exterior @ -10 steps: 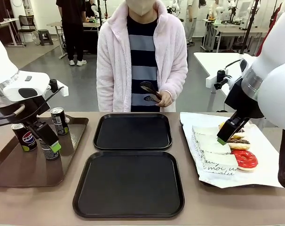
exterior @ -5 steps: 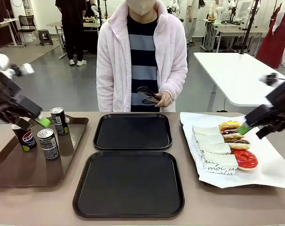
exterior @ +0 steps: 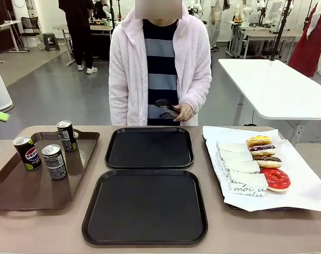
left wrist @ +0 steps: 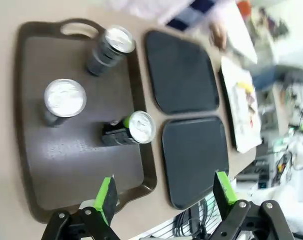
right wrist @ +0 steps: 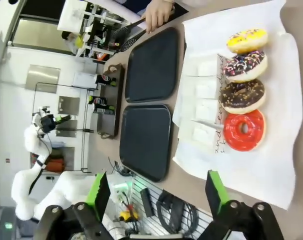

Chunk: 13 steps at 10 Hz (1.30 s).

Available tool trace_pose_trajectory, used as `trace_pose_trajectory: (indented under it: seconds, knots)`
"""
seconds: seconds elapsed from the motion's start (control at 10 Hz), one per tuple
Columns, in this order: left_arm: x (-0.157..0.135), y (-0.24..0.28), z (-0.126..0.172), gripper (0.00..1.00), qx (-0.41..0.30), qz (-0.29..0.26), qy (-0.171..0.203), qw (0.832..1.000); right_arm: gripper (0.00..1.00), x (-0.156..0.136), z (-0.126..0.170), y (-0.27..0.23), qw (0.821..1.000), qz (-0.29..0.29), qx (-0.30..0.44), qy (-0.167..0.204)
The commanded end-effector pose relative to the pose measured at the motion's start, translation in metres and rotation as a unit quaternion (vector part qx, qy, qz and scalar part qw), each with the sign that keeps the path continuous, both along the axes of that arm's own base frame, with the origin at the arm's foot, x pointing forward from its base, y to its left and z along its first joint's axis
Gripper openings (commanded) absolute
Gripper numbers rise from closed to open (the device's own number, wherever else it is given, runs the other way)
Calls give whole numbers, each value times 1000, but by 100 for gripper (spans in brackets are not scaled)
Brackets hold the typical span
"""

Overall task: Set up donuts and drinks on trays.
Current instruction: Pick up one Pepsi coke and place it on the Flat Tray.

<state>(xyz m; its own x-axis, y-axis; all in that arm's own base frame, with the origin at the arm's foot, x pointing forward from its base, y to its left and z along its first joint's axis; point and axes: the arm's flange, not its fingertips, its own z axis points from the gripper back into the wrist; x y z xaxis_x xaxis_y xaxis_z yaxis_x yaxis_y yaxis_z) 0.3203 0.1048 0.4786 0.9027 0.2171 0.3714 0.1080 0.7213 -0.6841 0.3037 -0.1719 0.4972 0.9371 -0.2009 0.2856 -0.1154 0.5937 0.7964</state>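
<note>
Left gripper [left wrist: 165,196] spread wide, nothing between the green pads, hangs high over the near side of the brown plastic tray [exterior: 23,197], wrist looking down at a slant. Right gripper [right wrist: 156,196] likewise spread and empty, high up past the edge of the counter [exterior: 44,228], looking down on the white-paper-lined tray [exterior: 304,186].

Three slim dark cans with silver tops stand upright on the brown tray: Pepsi can [exterior: 27,153], grey-black can [exterior: 55,162] near it, second grey-black can [exterior: 67,136] by the far handle. Ring donuts lie in a row on the paper, each beside a white paper sleeve [exterior: 245,182], from yellow-iced donut [exterior: 258,141] to red-iced donut [exterior: 275,179]. Far black square plastic tray [exterior: 150,149] and near black square plastic tray [exterior: 144,207] sit bare mid-counter.

Cans: likely rigid, smooth, a bit slick, so pinch across the body at mid-height and keep them upright. Donuts: soft and the icing smears, so take them by the sides with a light squeeze.

Person at the far side holds black tongs [exterior: 166,106].
</note>
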Motion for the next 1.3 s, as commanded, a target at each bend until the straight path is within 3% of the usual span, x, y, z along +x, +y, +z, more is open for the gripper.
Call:
trace_pose_trajectory:
  seconds: [0.0, 0.3, 0.9, 1.1, 1.2]
  knots:
    - [-36, 25, -15, 100, -55, 33, -31, 997, 100, -2, -16, -19, 999, 33, -2, -4]
    - [-67, 62, -17, 100, -166, 46, -77, 982, 100, -15, -36, -45, 999, 46, 21, 9]
    - [-75, 61, -24, 100, -193, -40, 0, 980, 100, -31, -52, -68, 998, 49, 43, 1]
    - [-73, 66, -24, 100, -193, -43, 7, 980, 100, -29, -53, -69, 999, 33, 35, -7]
    - [-69, 59, -23, 100, -208, -35, 7, 977, 100, -34, -53, -64, 998, 40, 36, 11]
